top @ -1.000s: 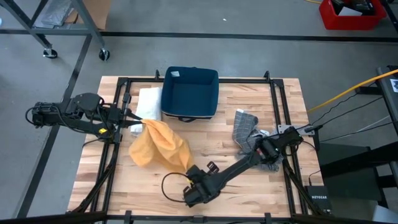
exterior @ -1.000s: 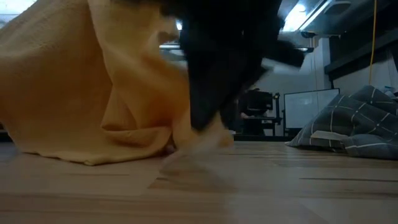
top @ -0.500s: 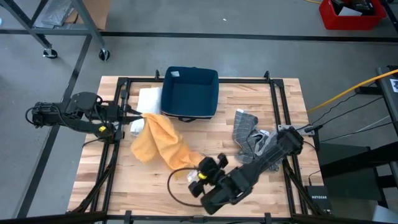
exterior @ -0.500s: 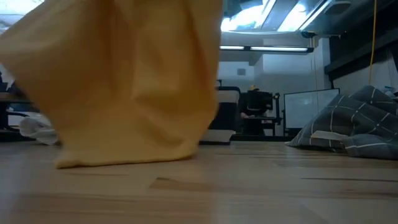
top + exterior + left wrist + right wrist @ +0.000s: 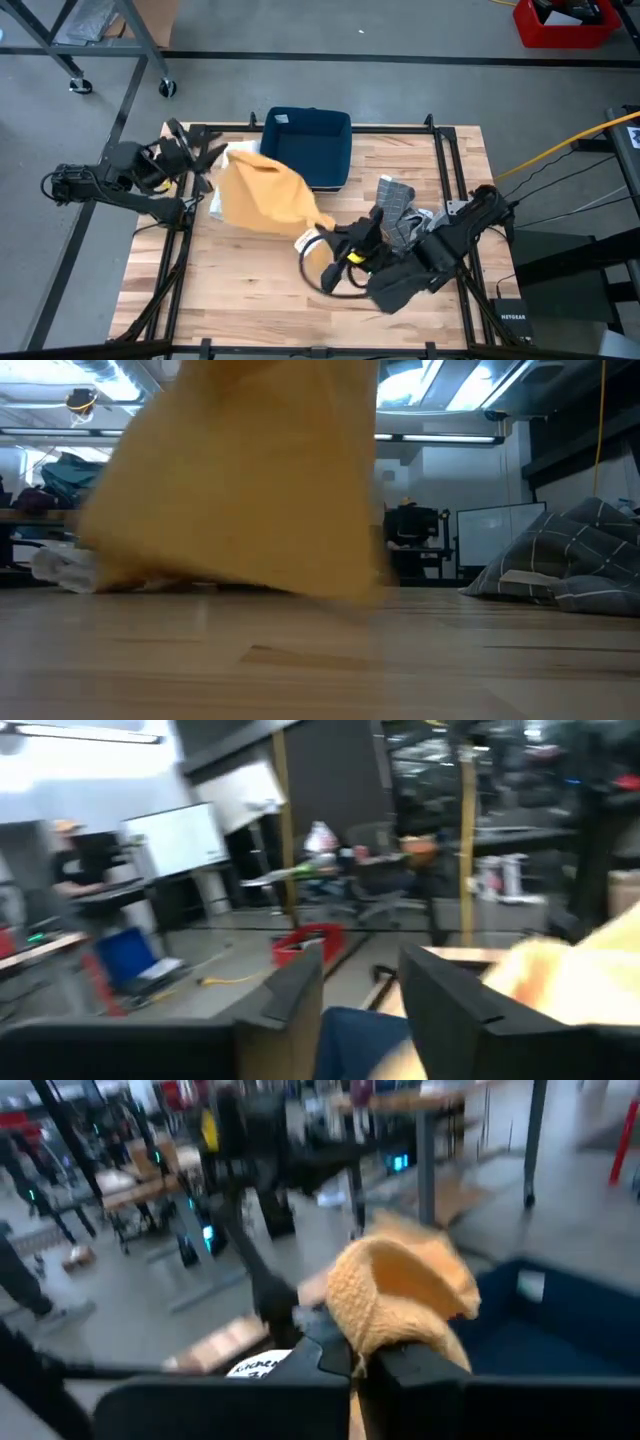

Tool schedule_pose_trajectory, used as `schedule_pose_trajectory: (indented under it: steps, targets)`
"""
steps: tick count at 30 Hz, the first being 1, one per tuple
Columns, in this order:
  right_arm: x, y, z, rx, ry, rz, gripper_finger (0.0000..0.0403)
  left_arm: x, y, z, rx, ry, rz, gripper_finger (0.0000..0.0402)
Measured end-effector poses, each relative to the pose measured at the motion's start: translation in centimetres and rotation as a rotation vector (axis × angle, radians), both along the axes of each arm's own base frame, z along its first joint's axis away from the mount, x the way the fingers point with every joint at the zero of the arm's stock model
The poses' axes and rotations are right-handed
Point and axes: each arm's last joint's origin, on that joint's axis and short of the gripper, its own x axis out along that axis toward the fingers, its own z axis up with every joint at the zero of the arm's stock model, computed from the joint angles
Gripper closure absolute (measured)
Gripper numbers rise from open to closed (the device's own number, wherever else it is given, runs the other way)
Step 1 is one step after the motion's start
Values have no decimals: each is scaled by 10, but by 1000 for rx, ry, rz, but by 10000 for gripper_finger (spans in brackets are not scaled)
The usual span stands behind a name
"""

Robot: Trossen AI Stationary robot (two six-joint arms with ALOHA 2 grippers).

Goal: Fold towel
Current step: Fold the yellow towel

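Right hand (image 5: 325,243) pinches the towel (image 5: 262,190) corner, lifting cloth that drapes from it toward the left hand (image 5: 200,160), whose fingers stand parted and empty; spreading step, next laying it flat on the desk (image 5: 250,290).

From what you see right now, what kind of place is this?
Probably a robotics lab or workshop: a whiteboard and a person at a desk behind the table, and a red bin on the concrete floor.
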Motion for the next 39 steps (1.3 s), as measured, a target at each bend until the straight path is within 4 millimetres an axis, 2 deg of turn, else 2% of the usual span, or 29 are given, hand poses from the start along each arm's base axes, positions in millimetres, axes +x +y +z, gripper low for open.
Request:
schedule_pose_trajectory:
  steps: [4,8,14,23,27,32,36,39]
  targets:
    - [-4,-4,26,-100,-61,-46,400,-2,2,4,-40,-65,64,240]
    - [-3,-10,47,-200,-91,-100,400,-1,1,3,-177,-150,34,234]
    - [6,-31,67,-290,-156,-94,399,7,-7,-9,-376,-109,-222,233]
    - [22,-69,71,-366,-127,-179,398,22,-28,-26,-440,121,-543,233]
    - [28,-80,72,-387,-155,-141,398,31,-37,-40,-458,212,-576,233]
    - [33,-90,76,-383,-234,-75,398,49,-46,-71,-599,312,-544,233]
    - [34,-92,76,-373,-258,-53,398,66,-52,-96,-654,388,-499,233]
    - [34,-92,76,-373,-259,-53,398,79,-60,-108,-654,384,-522,233]
